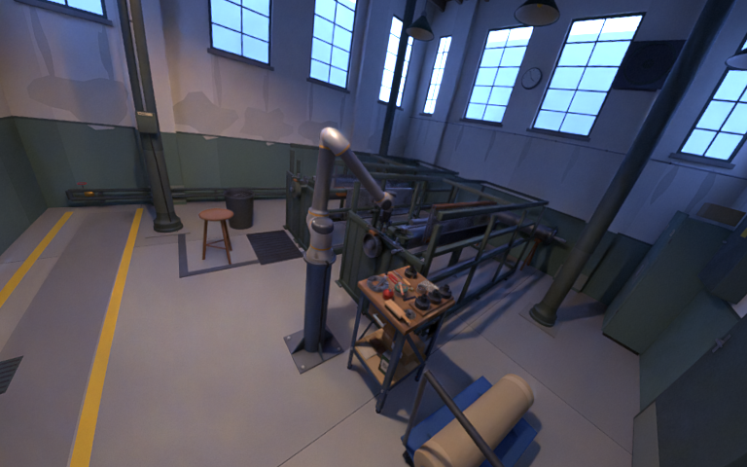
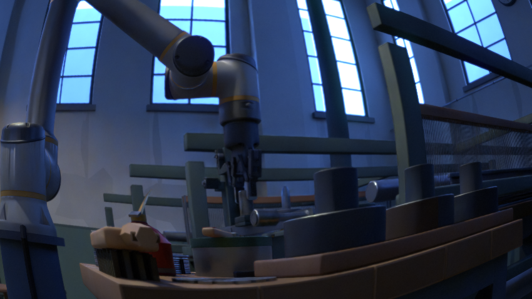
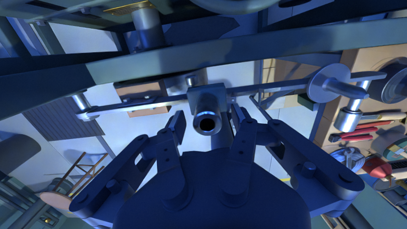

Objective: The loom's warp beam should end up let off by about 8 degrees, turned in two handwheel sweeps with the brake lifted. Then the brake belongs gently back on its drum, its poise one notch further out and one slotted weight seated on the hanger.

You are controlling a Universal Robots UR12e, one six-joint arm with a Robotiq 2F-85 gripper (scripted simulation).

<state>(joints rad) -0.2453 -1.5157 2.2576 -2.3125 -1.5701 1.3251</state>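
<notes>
At the near end of the green loom frame point(image 1: 440, 231), by the handwheel point(image 1: 372, 245), my gripper point(image 3: 207, 119) points down over the brake lever point(image 3: 159, 101). It is open and holds nothing, and the upright steel peg of the poise point(image 3: 206, 118) stands between its fingers. From the second side camera the gripper point(image 2: 243, 184) hangs just above that peg point(image 2: 243, 202). Further along the lever a disc with a handle point(image 3: 330, 84) sticks out. Several dark slotted weights point(image 1: 432, 297) sit on the wooden cart top point(image 1: 405, 297) beside the loom.
The cart point(image 1: 394, 330) stands right of my pedestal point(image 1: 317, 308), carrying pliers point(image 3: 355, 132), an oil can point(image 2: 156, 241) and a brush point(image 2: 124, 247). A trolley with a cloth roll point(image 1: 474, 421) is in front. A stool point(image 1: 216, 231) and bin point(image 1: 239, 208) stand to the left.
</notes>
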